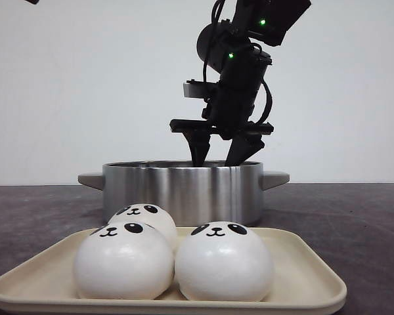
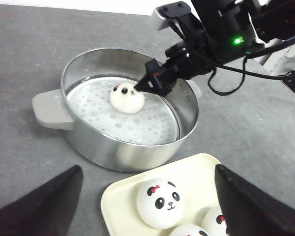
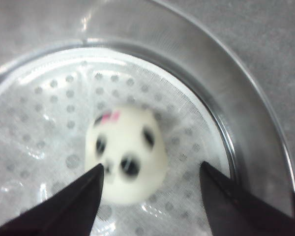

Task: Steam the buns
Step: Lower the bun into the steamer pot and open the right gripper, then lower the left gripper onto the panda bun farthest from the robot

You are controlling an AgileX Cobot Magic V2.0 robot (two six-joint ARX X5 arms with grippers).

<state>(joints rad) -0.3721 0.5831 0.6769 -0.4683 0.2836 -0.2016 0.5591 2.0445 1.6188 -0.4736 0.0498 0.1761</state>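
1 of the buns [image 2: 127,97] lies on the perforated floor of the steel steamer pot [image 2: 88,142], centre-left of the left wrist view. The right hand [image 1: 225,152] hangs over the pot at upper centre of the front view, fingers spread and released; in its own wrist view the bun shows between the 2 dark fingertips [image 3: 73,206], seemingly untouched, though that view is blurred. The sound move is probably to lift straight up, clearing the pot's rim before swinging toward the tray [image 1: 302,275], so the bun is not nudged.

3 buns [image 1: 223,261] wait on the cream tray at lower centre of the front view, packed close and touching, which leaves little finger room. The left hand [image 2: 147,206] hovers released above the tray's near edge. The grey surface [image 2: 246,128] carries both pot and tray.
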